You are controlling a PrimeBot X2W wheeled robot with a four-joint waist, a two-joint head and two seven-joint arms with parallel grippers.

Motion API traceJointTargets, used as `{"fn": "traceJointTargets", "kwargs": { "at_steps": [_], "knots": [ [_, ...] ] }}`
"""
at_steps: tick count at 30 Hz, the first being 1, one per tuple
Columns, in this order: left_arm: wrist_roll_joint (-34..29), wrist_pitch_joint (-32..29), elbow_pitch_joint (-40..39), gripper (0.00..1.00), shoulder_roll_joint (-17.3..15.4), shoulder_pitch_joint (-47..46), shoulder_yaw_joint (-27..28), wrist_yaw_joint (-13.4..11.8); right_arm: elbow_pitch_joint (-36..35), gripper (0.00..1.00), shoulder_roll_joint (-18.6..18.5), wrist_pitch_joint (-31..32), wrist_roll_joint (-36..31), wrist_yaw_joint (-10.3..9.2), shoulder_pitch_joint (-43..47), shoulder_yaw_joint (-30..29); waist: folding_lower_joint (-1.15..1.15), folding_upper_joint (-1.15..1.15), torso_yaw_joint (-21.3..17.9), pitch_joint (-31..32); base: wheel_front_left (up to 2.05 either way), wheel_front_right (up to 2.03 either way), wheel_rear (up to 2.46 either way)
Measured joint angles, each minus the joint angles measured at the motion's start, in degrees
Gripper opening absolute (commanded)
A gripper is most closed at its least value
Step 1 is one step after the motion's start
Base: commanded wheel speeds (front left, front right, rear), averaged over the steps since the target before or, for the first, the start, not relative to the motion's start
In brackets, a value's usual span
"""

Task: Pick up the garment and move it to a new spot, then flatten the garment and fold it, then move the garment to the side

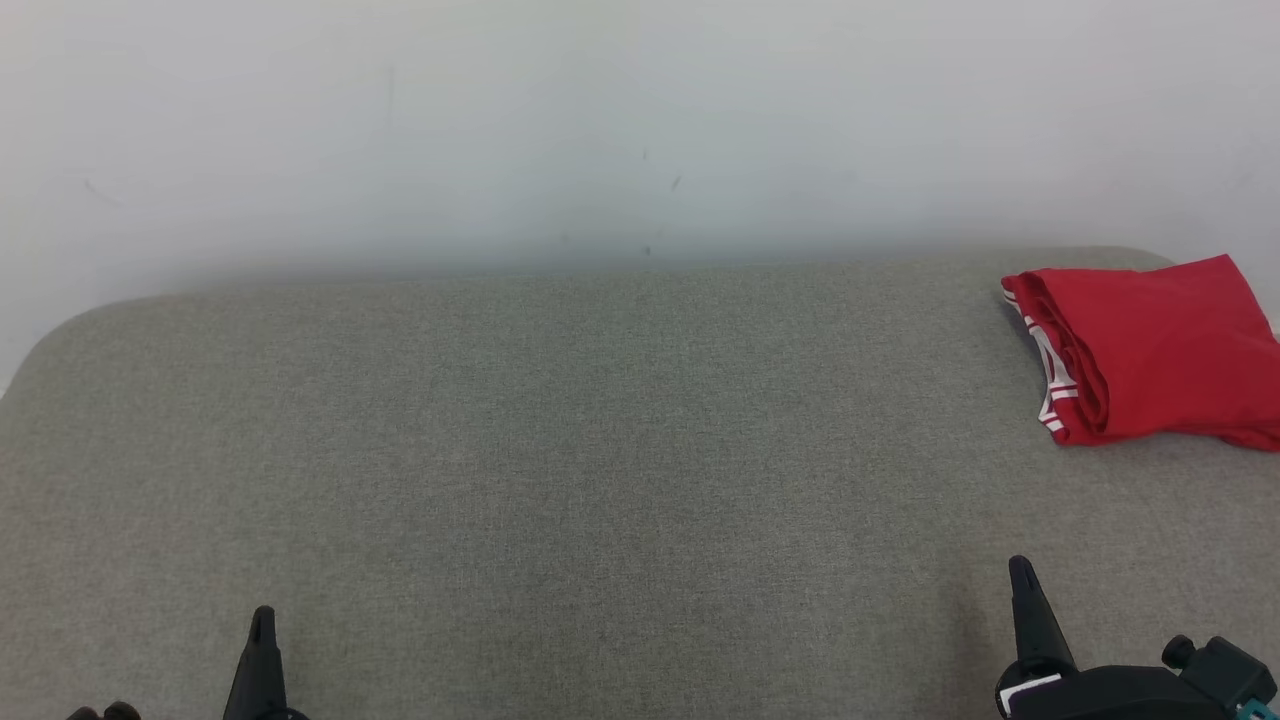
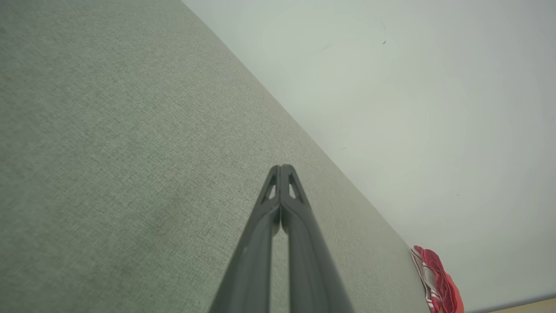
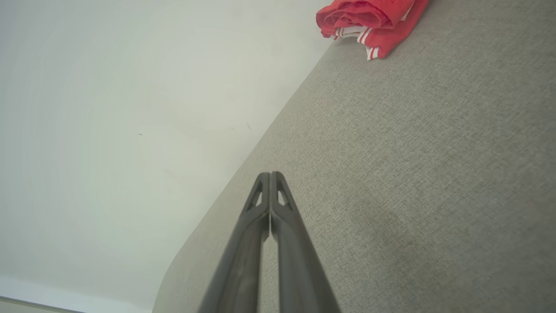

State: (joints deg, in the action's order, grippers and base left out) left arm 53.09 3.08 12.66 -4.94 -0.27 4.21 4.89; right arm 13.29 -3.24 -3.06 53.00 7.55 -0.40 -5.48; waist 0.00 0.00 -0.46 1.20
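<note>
A red garment (image 1: pixel 1150 345) with white-striped trim lies folded in a compact bundle at the far right of the grey fabric surface (image 1: pixel 600 450), near its back edge. The same garment (image 2: pixel 436 280) sits small at the lower right of the left wrist view, and the garment (image 3: pixel 369 19) lies at the top of the right wrist view. My left gripper (image 1: pixel 262 620) rests low at the front left, shut with nothing in it; its fingertips (image 2: pixel 281 168) touch. My right gripper (image 1: pixel 1022 575) is at the front right, well short of the garment, shut and empty (image 3: pixel 270 175).
A pale wall (image 1: pixel 600 130) rises directly behind the grey surface. The surface has rounded back corners (image 1: pixel 60 335). A wide stretch of bare grey fabric lies between both grippers and the garment.
</note>
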Motion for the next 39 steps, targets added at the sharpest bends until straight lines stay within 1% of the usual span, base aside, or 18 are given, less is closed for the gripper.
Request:
{"fn": "traceJointTargets", "kwargs": {
  "at_steps": [20,33,39],
  "knots": [
    [13.50,-3.27,0.47,0.00,0.69,-2.03,0.80,0.74,0.23,0.00,0.08,3.15,13.30,0.00,-2.03,-0.40,0.00,0.00,0.13,-0.39,0.00,0.00,0.00],
    [20.71,-5.17,0.74,0.00,1.05,-2.89,1.22,1.23,0.37,0.00,0.14,5.09,20.51,0.00,-3.06,-0.56,0.00,0.00,0.20,-0.62,0.00,0.00,0.00],
    [22.92,-5.70,0.81,0.00,1.19,-3.38,1.35,1.53,0.43,0.00,0.15,5.64,23.19,0.00,-3.38,-0.62,0.00,0.00,0.24,-0.72,0.00,0.00,0.00]
  ]
}}
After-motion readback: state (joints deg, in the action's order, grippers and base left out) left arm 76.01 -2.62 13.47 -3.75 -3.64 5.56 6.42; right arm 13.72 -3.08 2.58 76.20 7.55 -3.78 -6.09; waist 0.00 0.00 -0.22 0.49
